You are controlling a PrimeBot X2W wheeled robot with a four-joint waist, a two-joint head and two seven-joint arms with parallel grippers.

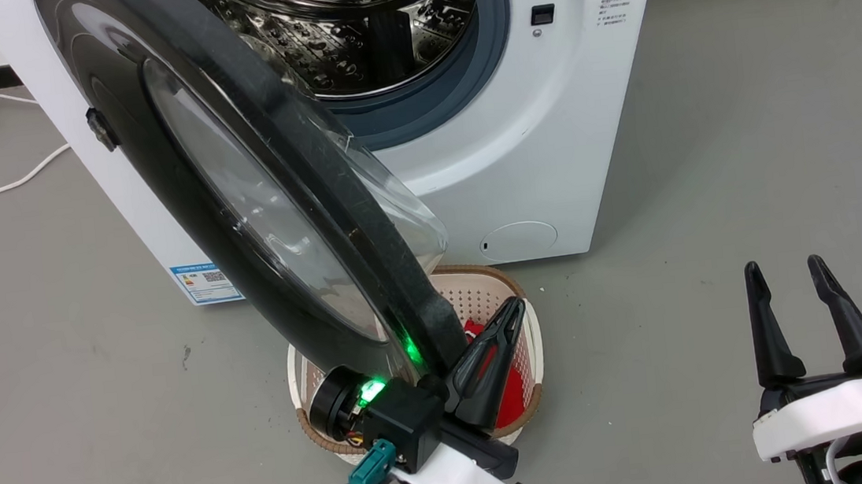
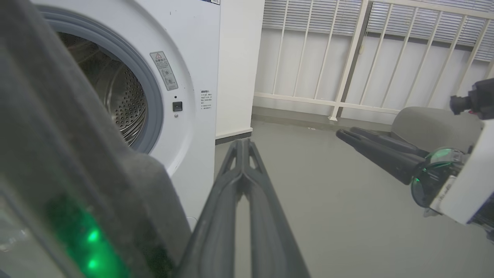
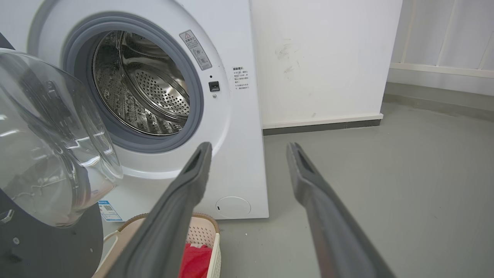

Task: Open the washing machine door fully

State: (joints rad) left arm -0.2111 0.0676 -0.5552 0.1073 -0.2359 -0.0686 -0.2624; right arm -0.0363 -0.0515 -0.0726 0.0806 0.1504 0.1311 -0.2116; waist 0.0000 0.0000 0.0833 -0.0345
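The washing machine door [image 1: 253,204] stands half open in the middle of the head view, hiding part of the basket [image 1: 483,288]. The left gripper [image 1: 513,315] is clenched beside its edge, and the right gripper [image 1: 783,267] is spread. The drum [image 3: 142,88] is cut off at the top of the head view.

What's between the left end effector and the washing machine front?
Head view: a cream laundry basket holding red cloth, under the washing machine door edge.
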